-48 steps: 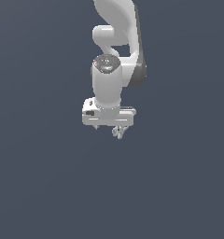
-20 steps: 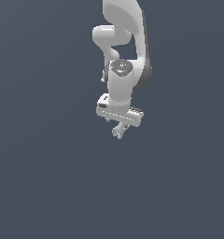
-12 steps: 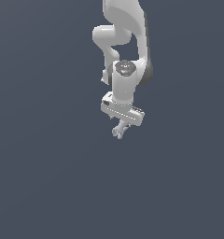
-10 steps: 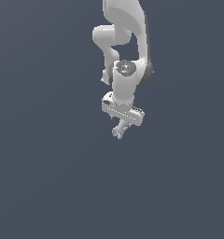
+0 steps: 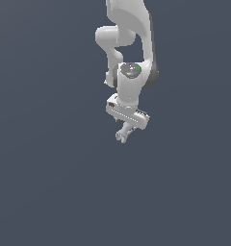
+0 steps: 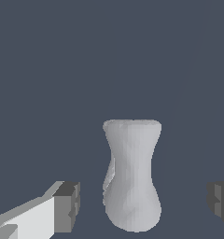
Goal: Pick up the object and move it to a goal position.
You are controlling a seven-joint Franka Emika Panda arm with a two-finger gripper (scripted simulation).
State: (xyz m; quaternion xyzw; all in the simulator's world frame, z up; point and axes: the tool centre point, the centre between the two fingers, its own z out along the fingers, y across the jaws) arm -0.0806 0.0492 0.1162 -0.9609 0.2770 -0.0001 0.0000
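Observation:
The object is a small pale grey-white lumpy piece, right under the white hand in the exterior view. In the wrist view it looks like a waisted, vase-like shape standing between the two fingers. My gripper hangs from the arm and points down over the object, its hand tilted. In the wrist view the gripper is open. One dark fingertip pad and the other pad stand to either side of the object, each with a visible gap. Neither pad touches it.
The background is a flat dark blue-grey surface with no other objects, edges or markers in view. The white arm comes in from the top of the exterior view.
The wrist and hand have turned and tilted, shifting slightly toward the exterior view's right. The object has stayed in almost the same spot under the hand.

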